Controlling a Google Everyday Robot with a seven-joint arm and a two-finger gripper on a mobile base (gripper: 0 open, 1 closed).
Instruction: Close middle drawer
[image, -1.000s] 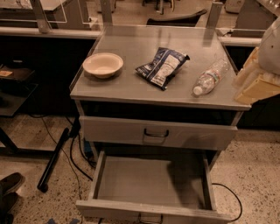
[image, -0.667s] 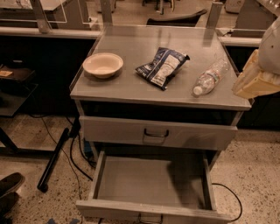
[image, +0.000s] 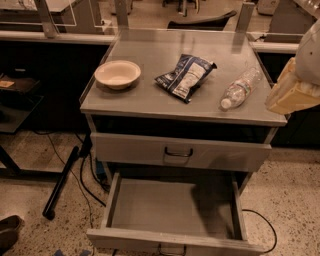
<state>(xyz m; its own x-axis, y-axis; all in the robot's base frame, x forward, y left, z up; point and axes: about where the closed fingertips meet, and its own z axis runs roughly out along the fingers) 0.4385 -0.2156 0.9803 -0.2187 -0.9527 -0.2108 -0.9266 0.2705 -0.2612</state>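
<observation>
Camera view: the jaws hang at the far right, just off the right rim of the counter (image: 150, 100) (only a tan and white bulk shows there, so I cannot tell whether they are parted or hold anything). Well below and left of them the middle drawer (image: 165, 207) stands pulled far out. The bottle (image: 240, 88) lies just left of them, with the bag (image: 185, 76) and bowl (image: 117, 74) farther left.

Over at the right edge of the view comes the robot's arm (image: 310, 50), a smooth, rounded white shell shading to pale grey on its underside. Just beneath it is the tool (image: 292, 94), a blocky cream-tan piece built up in stacked flat layers, with thin darker seams between them and squared-off corners.
</observation>
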